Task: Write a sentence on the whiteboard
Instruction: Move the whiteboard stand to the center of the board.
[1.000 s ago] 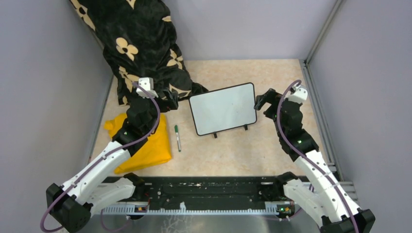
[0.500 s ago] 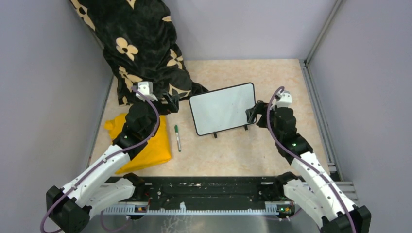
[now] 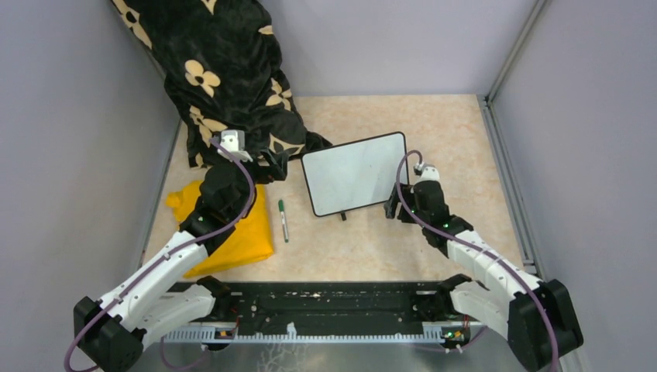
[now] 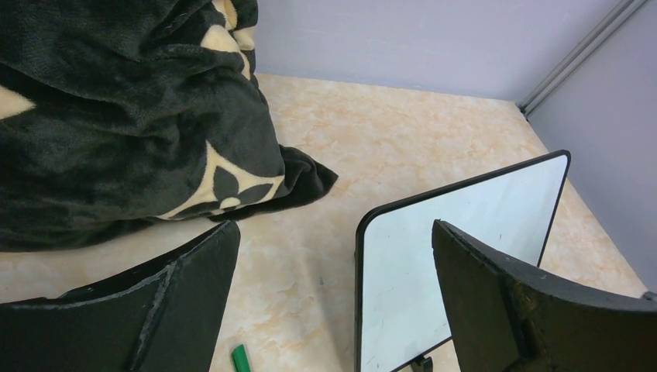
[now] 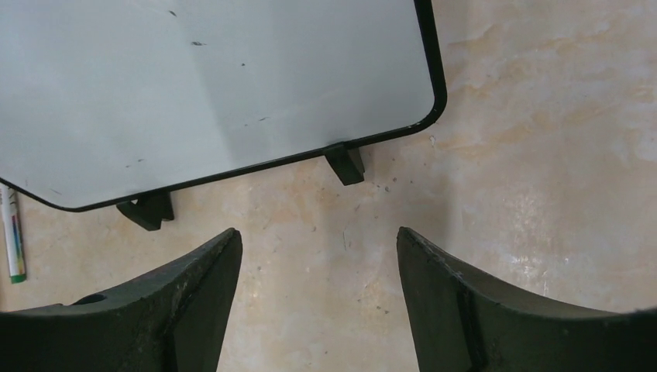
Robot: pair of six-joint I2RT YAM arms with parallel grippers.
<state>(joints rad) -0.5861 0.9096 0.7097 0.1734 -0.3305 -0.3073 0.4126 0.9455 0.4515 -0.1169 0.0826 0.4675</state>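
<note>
two claws flank the whiteboard (image 3: 355, 173)
left claw (image 3: 273, 163) spread wide by the blanket (image 3: 225, 70); right claw (image 3: 395, 206) apart too, empty, low over the surface (image 3: 457, 132), facing a foot (image 5: 345, 164)

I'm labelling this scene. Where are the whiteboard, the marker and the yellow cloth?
whiteboard (image 3: 356, 174), overhead view, middle of its white face.
marker (image 3: 283, 222), overhead view, middle of its barrel.
yellow cloth (image 3: 252, 232), overhead view, bare part right of the arm.
</note>
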